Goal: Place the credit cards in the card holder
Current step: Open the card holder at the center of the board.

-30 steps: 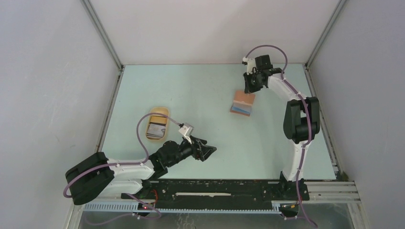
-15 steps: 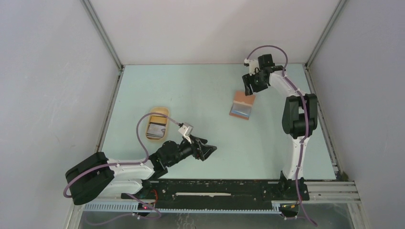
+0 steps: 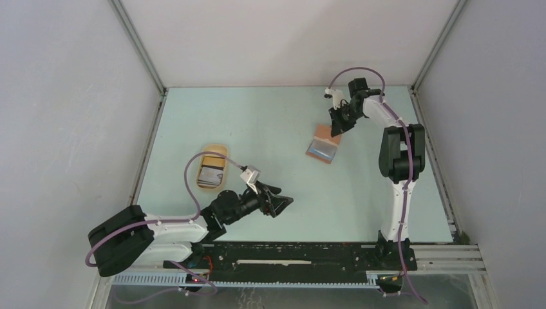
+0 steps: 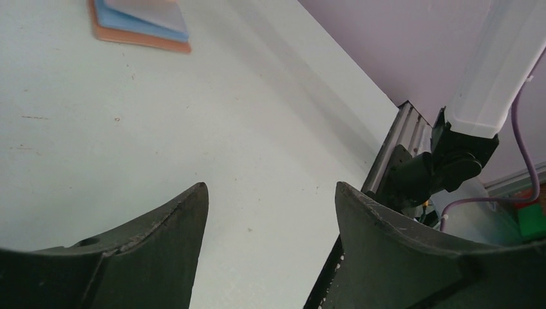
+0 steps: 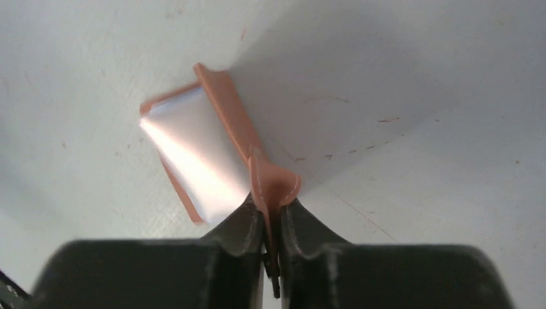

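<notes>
The reddish-brown card holder [image 3: 322, 150] lies open on the table at the back right, its grey-blue inside facing up. My right gripper [image 3: 336, 126] stands at its far edge. In the right wrist view that gripper [image 5: 272, 203] is shut on the holder's leather flap [image 5: 275, 180], which stands up between the jaws. The credit cards [image 3: 211, 172] lie stacked in a tan oval tray [image 3: 216, 150] at the left. Near the front, my left gripper [image 3: 283, 205] hovers low over bare table, open and empty [image 4: 270, 188]. The card holder [image 4: 138, 32] also shows far off in the left wrist view.
The right arm's base and a rail [image 4: 412, 174] lie just beyond the left gripper. Grey walls close in the table on three sides. A metal rail [image 3: 309, 254] runs along the near edge.
The right gripper opened, shifted along the holder's far edge and closed on the flap. The holder slid slightly toward the front left. The left arm stayed still.
</notes>
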Controlling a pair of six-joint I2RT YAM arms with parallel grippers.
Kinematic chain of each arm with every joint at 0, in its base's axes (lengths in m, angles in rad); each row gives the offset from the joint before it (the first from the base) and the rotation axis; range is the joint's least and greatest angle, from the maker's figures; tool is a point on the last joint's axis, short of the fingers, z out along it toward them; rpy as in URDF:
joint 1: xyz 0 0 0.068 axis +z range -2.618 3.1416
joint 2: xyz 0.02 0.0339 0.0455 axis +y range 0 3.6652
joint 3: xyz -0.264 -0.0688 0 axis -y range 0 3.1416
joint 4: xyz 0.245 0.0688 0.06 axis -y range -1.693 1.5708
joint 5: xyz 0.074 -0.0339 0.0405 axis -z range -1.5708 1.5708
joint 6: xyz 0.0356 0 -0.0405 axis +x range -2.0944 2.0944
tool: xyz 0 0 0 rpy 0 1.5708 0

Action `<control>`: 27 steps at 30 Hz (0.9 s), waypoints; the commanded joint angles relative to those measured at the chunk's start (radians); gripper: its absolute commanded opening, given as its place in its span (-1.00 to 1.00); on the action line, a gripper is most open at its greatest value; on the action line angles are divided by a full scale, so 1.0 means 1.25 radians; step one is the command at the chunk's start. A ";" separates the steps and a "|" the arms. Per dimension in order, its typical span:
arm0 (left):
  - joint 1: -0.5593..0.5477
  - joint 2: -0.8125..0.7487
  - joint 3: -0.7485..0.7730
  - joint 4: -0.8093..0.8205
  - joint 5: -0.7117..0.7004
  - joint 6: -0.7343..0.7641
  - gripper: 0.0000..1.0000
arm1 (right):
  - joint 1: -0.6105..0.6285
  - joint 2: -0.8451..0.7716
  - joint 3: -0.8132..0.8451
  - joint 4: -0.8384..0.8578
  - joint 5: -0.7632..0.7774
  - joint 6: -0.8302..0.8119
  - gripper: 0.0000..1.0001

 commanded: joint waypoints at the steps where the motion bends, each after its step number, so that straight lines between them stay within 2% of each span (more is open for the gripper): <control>1: 0.004 -0.013 -0.027 0.091 0.027 0.002 0.54 | -0.014 -0.033 0.005 -0.063 -0.078 -0.039 -0.88; 3: 0.004 -0.009 -0.043 0.147 0.028 -0.028 0.58 | -0.021 -0.086 -0.049 -0.065 -0.114 -0.027 -1.00; 8: 0.004 0.088 -0.069 0.334 0.029 -0.132 0.85 | -0.020 -0.289 -0.267 -0.015 -0.228 0.117 -1.00; 10: 0.004 0.153 -0.060 0.406 0.038 -0.189 0.86 | -0.013 -0.357 -0.367 0.020 -0.258 0.193 -1.00; 15: 0.005 0.296 -0.002 0.438 0.045 -0.358 0.74 | 0.008 -0.485 -0.582 0.135 -0.287 0.376 -1.00; 17: 0.004 0.345 0.008 0.479 0.039 -0.400 0.67 | 0.006 -0.535 -0.633 0.193 -0.258 0.425 -1.00; 19: 0.004 0.377 0.024 0.483 0.033 -0.421 0.66 | -0.011 -0.556 -0.668 0.239 -0.309 0.463 -1.00; 22: 0.004 0.408 0.045 0.484 0.031 -0.437 0.63 | -0.024 -0.539 -0.677 0.254 -0.393 0.476 -1.00; 27: 0.004 0.420 0.035 0.484 -0.005 -0.438 0.59 | -0.024 -0.513 -0.677 0.262 -0.439 0.481 -1.00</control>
